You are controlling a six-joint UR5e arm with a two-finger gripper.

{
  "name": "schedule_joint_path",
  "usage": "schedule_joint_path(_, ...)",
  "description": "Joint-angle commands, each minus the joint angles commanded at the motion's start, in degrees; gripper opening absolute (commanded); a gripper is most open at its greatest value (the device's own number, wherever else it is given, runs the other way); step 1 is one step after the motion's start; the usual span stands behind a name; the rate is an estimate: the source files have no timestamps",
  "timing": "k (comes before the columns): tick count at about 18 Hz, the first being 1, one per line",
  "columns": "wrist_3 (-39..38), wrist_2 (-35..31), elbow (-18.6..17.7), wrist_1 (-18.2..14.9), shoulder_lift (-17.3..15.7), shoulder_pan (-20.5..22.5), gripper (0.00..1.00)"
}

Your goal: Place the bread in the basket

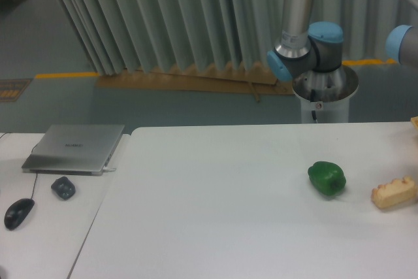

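Note:
The bread (pixel 394 193), a golden-tan chunk with a bumpy top, lies on the white table (pixel 228 213) at the far right edge of the view. A glossy green pepper (pixel 326 178) sits just left of it. Only the arm's base and blue-capped joints (pixel 307 44) show behind the table; the gripper is out of view. A small tan sliver at the right edge (pixel 415 121) may belong to the basket, but I cannot tell.
A closed silver laptop (pixel 75 148) rests on a second table at the left, with a dark round object (pixel 63 188) and a black mouse (pixel 18 213) in front of it. Pleated curtains hang behind.

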State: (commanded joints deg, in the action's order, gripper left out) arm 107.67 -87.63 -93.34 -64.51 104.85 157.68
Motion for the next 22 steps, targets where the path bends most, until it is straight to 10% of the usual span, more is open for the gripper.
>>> schedule_joint_path(22,-0.3,-0.2,-0.4,-0.2,-0.7,-0.1,1.00)
